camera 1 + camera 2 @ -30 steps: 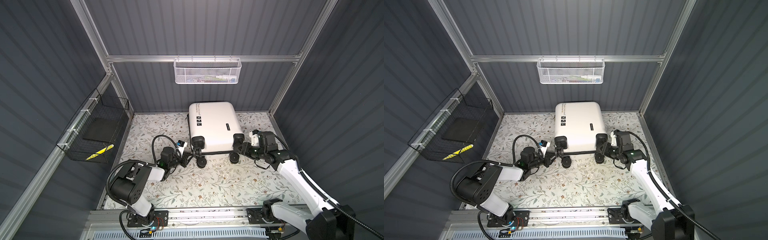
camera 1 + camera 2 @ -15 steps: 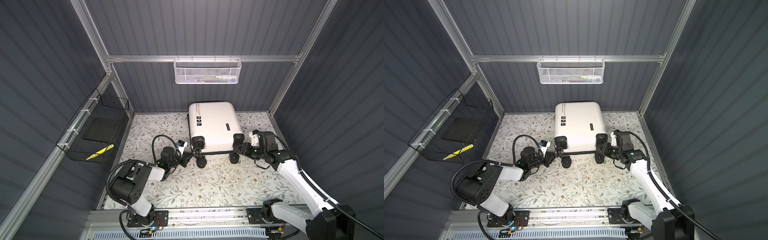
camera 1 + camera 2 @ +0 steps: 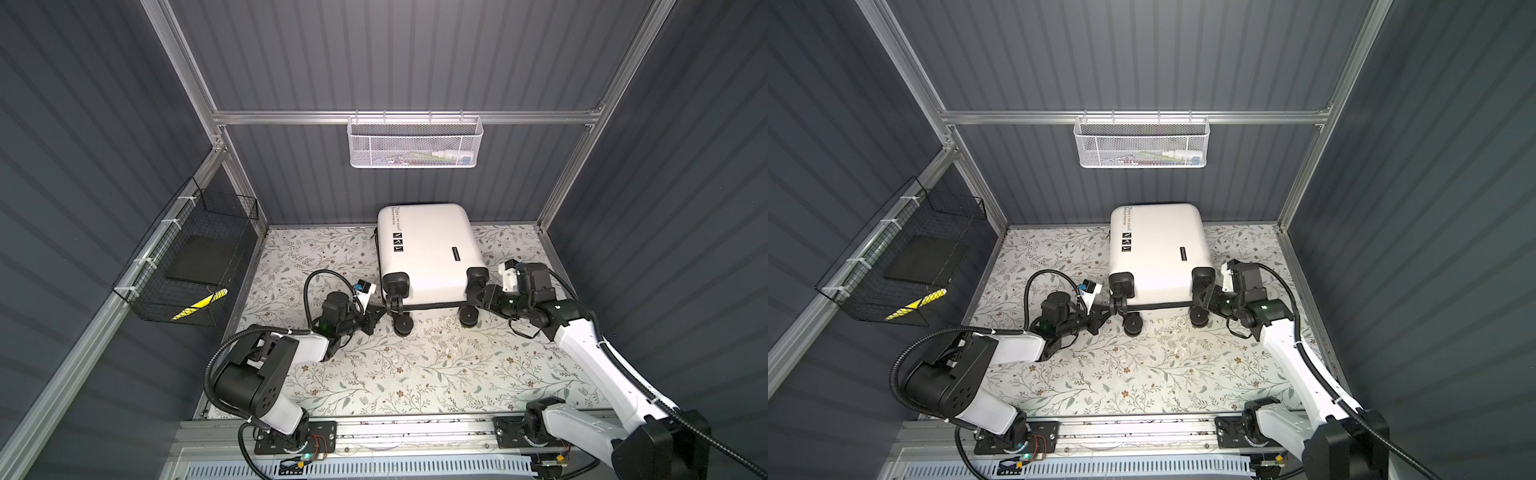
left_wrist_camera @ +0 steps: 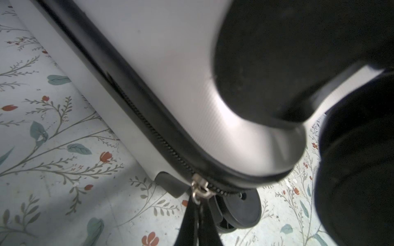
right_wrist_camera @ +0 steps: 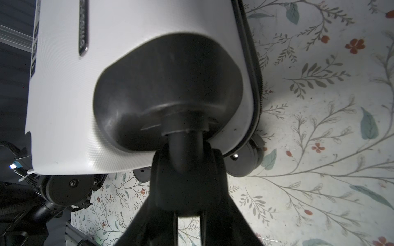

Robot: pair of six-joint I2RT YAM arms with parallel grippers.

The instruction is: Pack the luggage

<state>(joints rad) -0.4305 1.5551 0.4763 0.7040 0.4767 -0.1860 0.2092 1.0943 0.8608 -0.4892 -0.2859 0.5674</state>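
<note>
1. The white luggage [image 3: 428, 253] lies flat with its lid down at the back of the flowered table [image 3: 415, 365], close to the rear wall, wheels facing the robot.
2. The left gripper [image 3: 380, 309], fingers pressed together, pinches the silver zipper pull [image 4: 199, 189] at the case's near left corner.
3. The right gripper [image 3: 473, 296], partly spread, clasps the black wheel stem [image 5: 187, 170] at the near right corner, one finger on each side.

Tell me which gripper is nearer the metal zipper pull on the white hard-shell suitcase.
Left. The left gripper is shut on the zipper pull; the right gripper clamps a black wheel stem on the opposite side of the suitcase.
</note>
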